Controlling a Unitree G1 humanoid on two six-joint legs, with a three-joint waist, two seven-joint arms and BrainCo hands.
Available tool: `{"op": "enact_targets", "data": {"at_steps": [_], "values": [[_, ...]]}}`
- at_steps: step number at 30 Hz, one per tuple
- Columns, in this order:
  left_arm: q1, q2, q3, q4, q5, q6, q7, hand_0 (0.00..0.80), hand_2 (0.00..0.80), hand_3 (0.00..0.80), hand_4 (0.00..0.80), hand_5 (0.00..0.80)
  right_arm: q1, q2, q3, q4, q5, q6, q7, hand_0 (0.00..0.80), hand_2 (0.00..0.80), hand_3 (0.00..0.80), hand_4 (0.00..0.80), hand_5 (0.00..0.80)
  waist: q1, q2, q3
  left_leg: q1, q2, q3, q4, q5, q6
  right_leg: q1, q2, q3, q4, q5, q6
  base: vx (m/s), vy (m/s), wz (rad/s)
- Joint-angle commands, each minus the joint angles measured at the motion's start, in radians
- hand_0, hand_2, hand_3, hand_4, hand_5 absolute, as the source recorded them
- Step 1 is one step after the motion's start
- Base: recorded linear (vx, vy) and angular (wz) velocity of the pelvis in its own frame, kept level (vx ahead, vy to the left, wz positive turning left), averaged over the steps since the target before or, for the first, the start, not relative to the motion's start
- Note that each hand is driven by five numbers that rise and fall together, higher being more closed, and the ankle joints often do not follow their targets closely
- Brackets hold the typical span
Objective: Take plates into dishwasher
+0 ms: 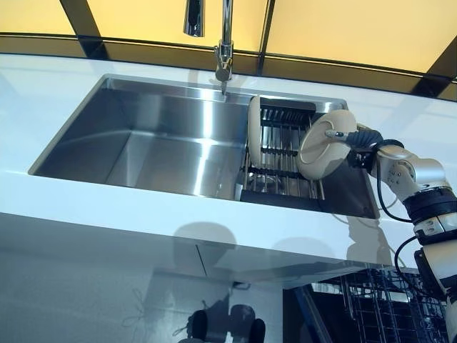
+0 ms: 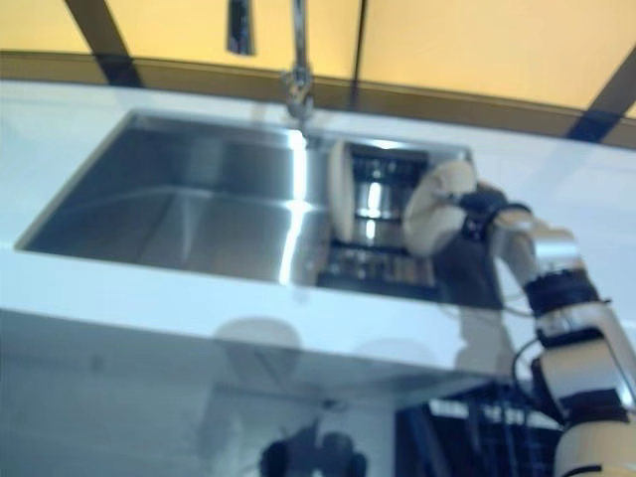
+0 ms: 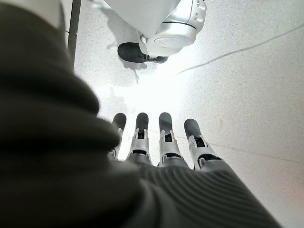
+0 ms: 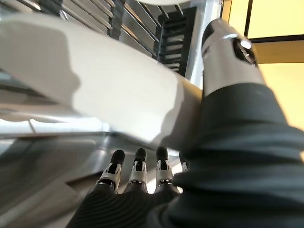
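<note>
Gripping a plate over the sink rack

Your right hand [image 1: 351,137] holds a round cream ceramic plate [image 1: 323,152] pinched between thumb and fingers [image 4: 137,167], tilted on edge above the dark wire dish rack [image 1: 280,158] at the right end of the stainless steel sink [image 1: 164,143]. In the right wrist view the plate's pale rim crosses between the thumb and the row of fingers. A second cream plate [image 1: 254,131] stands upright on edge in the rack, just to the left of the held one and apart from it. The chrome tap [image 1: 224,43] rises behind the sink from the white tabletop [image 1: 128,214]. Below the tabletop's front edge, at the lower right, you can see the dishwasher's wire basket [image 1: 371,304]. Your left hand [image 3: 161,142] hangs over the grey floor [image 3: 247,85], fingers straight and released, holding nothing.
</note>
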Motion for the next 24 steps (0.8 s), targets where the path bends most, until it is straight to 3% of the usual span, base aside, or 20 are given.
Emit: {"op": "enact_targets", "data": {"at_steps": [1,3,5,7,24], "values": [[-0.030,0.004,-0.037,0.042,-0.022,0.000,0.004,0.000,0.000,0.000,0.000,0.000,-0.118,-0.019,0.065,0.024,-0.011,-0.023,0.020,0.270,0.270,0.270,0.270,0.270,0.023,-0.014,-0.026,0.001,-0.040,-0.022,-0.004,-0.066,0.020,0.006,0.013,-0.015,-0.001,-0.041,0.014,0.000,0.000,0.00],[-0.029,0.002,-0.038,0.043,-0.025,-0.003,0.007,0.000,0.000,0.000,0.000,0.000,-0.122,-0.018,0.068,0.031,-0.010,-0.017,0.027,0.317,0.317,0.317,0.317,0.317,0.024,-0.015,-0.026,0.001,-0.040,-0.021,-0.004,-0.066,0.020,0.006,0.013,-0.015,-0.001,-0.041,0.014,0.000,0.000,0.00],[-0.029,0.002,-0.039,0.043,-0.027,-0.003,0.007,0.000,0.000,0.000,0.000,0.000,-0.127,-0.018,0.071,0.043,-0.013,-0.019,0.036,0.493,0.493,0.493,0.493,0.493,0.026,-0.014,-0.027,0.000,-0.041,-0.023,-0.004,-0.065,0.020,0.005,0.013,-0.016,-0.001,-0.041,0.014,0.000,0.000,0.00],[-0.029,0.002,-0.041,0.045,-0.028,-0.006,0.007,0.000,0.000,0.000,0.000,0.000,-0.135,-0.014,0.075,0.054,-0.028,-0.022,0.035,0.800,0.800,0.800,0.800,0.800,0.028,-0.014,-0.028,-0.001,-0.041,-0.025,-0.004,-0.065,0.020,0.005,0.013,-0.018,-0.001,-0.041,0.014,0.000,0.000,0.00],[-0.020,0.007,-0.051,0.042,-0.020,-0.008,0.001,0.000,0.000,0.000,0.000,0.000,-0.184,-0.057,0.097,0.071,-0.119,-0.096,-0.056,0.800,0.800,0.800,0.800,0.800,0.033,-0.016,-0.036,0.009,-0.041,-0.024,-0.004,-0.068,0.019,0.014,0.013,-0.019,-0.001,-0.042,0.018,-0.003,0.001,0.02]]}}
